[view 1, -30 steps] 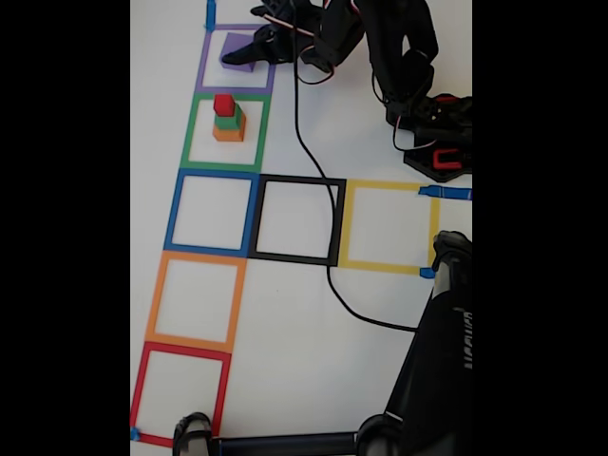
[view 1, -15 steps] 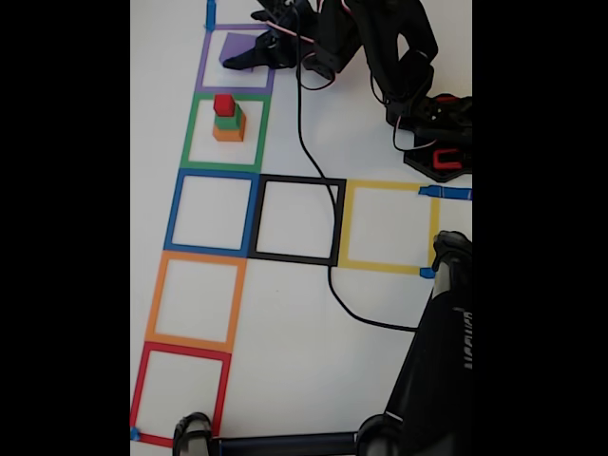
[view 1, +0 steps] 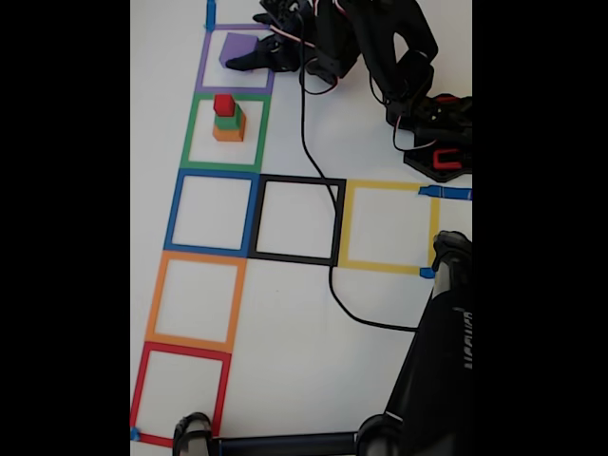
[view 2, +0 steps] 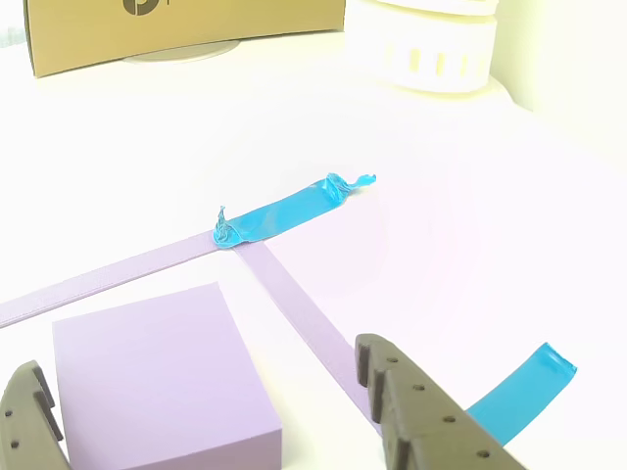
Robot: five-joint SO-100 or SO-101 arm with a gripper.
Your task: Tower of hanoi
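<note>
Purple cube [view 2: 157, 377] sits on white tabletop [view 2: 470, 196], inside corner of purple tape outline [view 2: 284, 299]. Claw [view 2: 211, 397] spread wide w/ cube between its fingers, one at each side; contact unclear. Crumpled blue tape [view 2: 284, 213] on outline corner beyond cube. Cardboard box [view 2: 186, 29] & white round object [view 2: 431, 44] far behind cube.

Purple cube [view 2: 162, 377] matt, smooth; pincer [view 2: 206, 411] fingers dull grey plastic, dimpled; blue tape [view 2: 284, 215] glossy, crinkled; table [view 2: 470, 196] smooth white.
</note>
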